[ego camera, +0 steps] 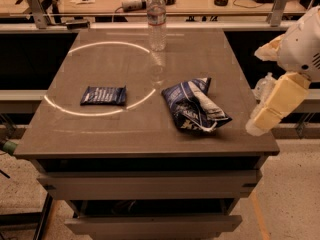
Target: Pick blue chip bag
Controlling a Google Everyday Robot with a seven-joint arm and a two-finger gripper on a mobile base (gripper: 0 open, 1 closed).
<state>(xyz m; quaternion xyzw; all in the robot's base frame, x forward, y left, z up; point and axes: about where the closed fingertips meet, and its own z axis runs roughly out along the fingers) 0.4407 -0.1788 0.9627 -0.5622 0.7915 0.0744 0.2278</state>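
On the grey table (150,134), toward 4 o'clock from its centre, lay the blue chip bag (194,105) — crumpled, puffy, touching nothing else. Off the table's right edge, at 3 o'clock from the bag, hung the gripper (261,120), clear of the bag. It stood open.

Judgement: the step in hand was the approach. It would be done well by carrying the gripper in over the bag's raised middle, descending squarely, and closing on a ridge of foil rather than a flat panel — foil of this sort is likely to slip.

Count: one chip bag. One small flat packet (103,95), at 9 o'clock from the bag and well apart. One water bottle (156,20), upright at the table's 12 o'clock. One gripper.
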